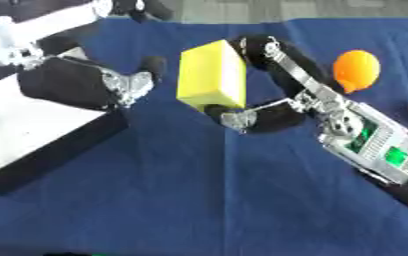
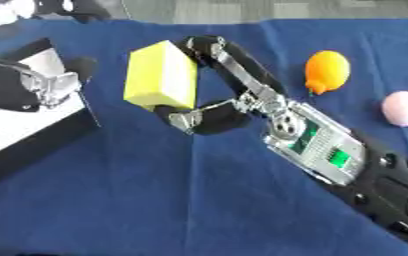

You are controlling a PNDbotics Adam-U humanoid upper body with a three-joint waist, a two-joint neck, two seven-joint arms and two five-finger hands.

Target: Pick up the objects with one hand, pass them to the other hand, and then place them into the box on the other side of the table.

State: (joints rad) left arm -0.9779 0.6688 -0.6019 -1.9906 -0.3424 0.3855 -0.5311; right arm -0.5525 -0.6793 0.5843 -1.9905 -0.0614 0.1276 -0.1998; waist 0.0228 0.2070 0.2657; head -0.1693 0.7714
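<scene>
Blue cloth covers the whole table, with a strip of grey floor along the top edge of the frame. At centre top, the right hand holds a yellow block clear of the cloth, fingers curled over its upper right edge and the thumb pressed under its lower corner. The arm runs down to the lower right of the frame. Toward the upper left, the left hand hovers just beside the block without touching it; it shows mostly as a black and silver mass, and whether its fingers are spread or curled cannot be told. Under and left of it sits the box, white inside with black walls. At the upper right lie an orange fruit-shaped object and, at the right edge, a pink rounded one, both on the cloth.

Judging by this, the pickup is done and the handover is in progress. The next move calls for the left hand to close round the block's free left side before the right lets go, then carry it over the box.
</scene>
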